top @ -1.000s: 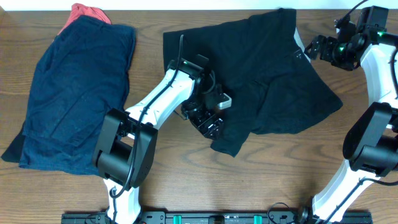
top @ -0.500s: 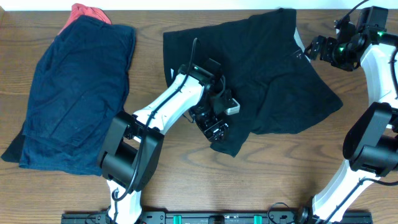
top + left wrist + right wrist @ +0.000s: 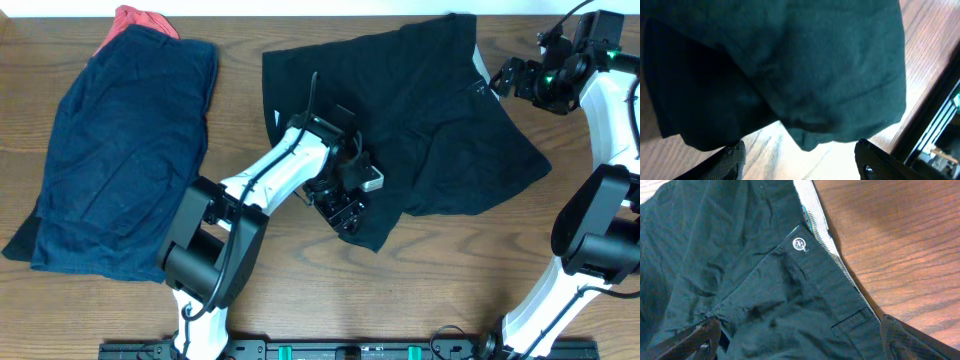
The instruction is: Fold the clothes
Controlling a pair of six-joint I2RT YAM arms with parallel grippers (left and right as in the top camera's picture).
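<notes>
Black woven shorts [image 3: 440,130], long axis diagonal, waistband just before right gripper [image 3: 503,77], leg hem under left gripper [image 3: 345,210], both grippers' fingers spread wide.

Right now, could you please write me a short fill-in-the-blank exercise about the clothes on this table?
1. The small garment under the navy blue fabric shorts is ____.
2. The black fabric shorts lie to the navy pair's ____.
3. The left gripper, above the black shorts' leg, is ____.
Missing: red; right; open.
</notes>
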